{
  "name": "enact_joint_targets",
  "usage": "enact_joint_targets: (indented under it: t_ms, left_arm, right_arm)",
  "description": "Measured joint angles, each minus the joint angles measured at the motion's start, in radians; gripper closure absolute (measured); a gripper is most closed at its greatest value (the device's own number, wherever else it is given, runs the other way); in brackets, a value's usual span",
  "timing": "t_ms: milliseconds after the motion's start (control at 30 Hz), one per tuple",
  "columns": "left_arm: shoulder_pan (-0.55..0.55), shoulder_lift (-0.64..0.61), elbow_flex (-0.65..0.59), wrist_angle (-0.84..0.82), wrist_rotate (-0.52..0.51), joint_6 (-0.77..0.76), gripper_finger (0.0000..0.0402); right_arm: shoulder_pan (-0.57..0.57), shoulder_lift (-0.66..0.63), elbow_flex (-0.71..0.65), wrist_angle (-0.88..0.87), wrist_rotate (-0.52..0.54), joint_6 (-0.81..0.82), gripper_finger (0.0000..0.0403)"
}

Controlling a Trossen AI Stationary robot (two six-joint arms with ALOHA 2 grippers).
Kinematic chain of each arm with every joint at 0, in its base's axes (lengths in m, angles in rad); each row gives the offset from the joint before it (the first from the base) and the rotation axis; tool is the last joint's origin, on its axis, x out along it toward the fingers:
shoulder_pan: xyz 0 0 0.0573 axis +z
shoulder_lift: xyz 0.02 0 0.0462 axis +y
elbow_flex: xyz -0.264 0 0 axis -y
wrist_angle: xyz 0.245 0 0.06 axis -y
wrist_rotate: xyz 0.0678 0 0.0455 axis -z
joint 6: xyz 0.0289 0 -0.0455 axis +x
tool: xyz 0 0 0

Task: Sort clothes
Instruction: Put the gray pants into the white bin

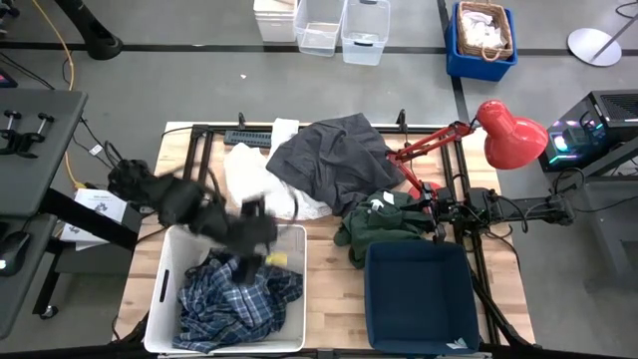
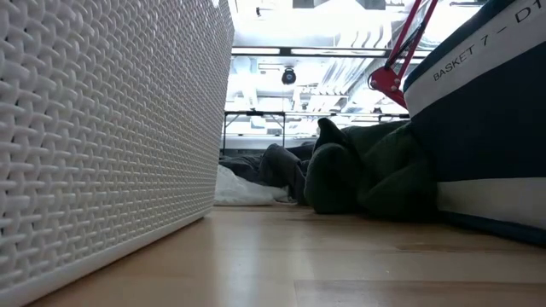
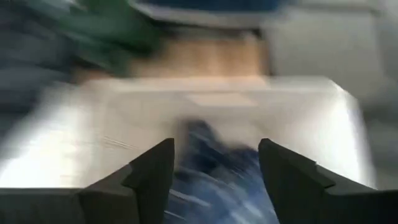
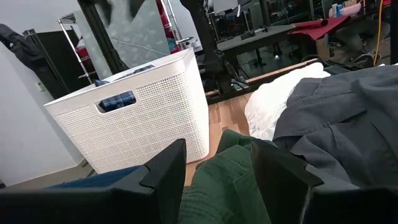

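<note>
Item: blue-and-white plaid shirt (image 1: 239, 294), soft woven cloth, lay crumpled inside the white lattice-walled plastic basket (image 1: 164, 289) at the table's front left, presumably its sorting bin; bunched, so no clear long axis or heading could be read. Left gripper (image 3: 214, 168) hung above that basket's inner rim, fingers spread with nothing between them, plaid cloth showing below the gap; judged to have let the shirt go. Dark grey garment (image 1: 334, 160) sprawled at the table's rear centre, its length running roughly rear-right to front-left, overlapping the white garments (image 1: 249, 175) beside it. Dark green garment (image 1: 379, 224) lay heaped just behind the navy fabric basket (image 1: 419, 294), touching its wall in the low view. Right gripper (image 4: 217, 165) rested over the green heap, fingers apart, gripping nothing, probably placed to take it.
</note>
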Motion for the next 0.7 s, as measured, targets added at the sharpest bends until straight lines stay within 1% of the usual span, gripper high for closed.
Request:
enact_joint_targets:
  t_ms: [67, 100, 167, 200, 267, 367, 433, 467, 500, 567, 633, 700]
  left_arm:
    - [0.078, -0.002, 0.025, -0.027, -0.117, 0.016, 0.0166]
    - [0.126, -0.002, 0.026, -0.044, -0.15, 0.033, 0.0163]
    - [0.243, 0.003, 0.013, -0.079, -0.154, 0.085, 0.0161]
    - [0.307, 0.007, -0.008, -0.07, -0.136, 0.114, 0.016]
    - [0.436, 0.01, -0.084, 0.021, -0.072, 0.187, 0.016]
    - [0.597, 0.013, -0.225, 0.281, 0.083, 0.25, 0.016]
    - [0.671, 0.013, -0.31, 0.464, 0.195, 0.263, 0.016]
    - [0.696, 0.018, -0.345, 0.543, 0.223, 0.278, 0.016]
    - [0.714, 0.028, -0.371, 0.603, 0.23, 0.303, 0.016]
    - [0.743, 0.065, -0.398, 0.658, 0.213, 0.363, 0.016]
    - [0.765, 0.12, -0.4, 0.69, 0.168, 0.361, 0.016]
    - [0.785, 0.183, -0.389, 0.693, 0.139, 0.319, 0.016]
  right_arm:
    - [0.0, 0.0, 0.0, 0.0, 0.0, 0.0, 0.0224]
    - [0.0, 0.0, 0.0, 0.0, 0.0, 0.0, 0.0224]
    - [0.0, 0.0, 0.0, 0.0, 0.0, 0.0, 0.0224]
    - [0.0, 0.0, 0.0, 0.0, 0.0, 0.0, 0.0224]
    - [0.0, 0.0, 0.0, 0.0, 0.0, 0.0, 0.0224]
    - [0.0, 0.0, 0.0, 0.0, 0.0, 0.0, 0.0224]
    - [0.0, 0.0, 0.0, 0.0, 0.0, 0.0, 0.0224]
    - [0.0, 0.0, 0.0, 0.0, 0.0, 0.0, 0.0224]
    - [0.0, 0.0, 0.0, 0.0, 0.0, 0.0, 0.0224]
    - [0.0, 0.0, 0.0, 0.0, 0.0, 0.0, 0.0224]
    - [0.0, 0.0, 0.0, 0.0, 0.0, 0.0, 0.0224]
    - [0.0, 0.001, 0.0, 0.0, 0.0, 0.0, 0.0224]
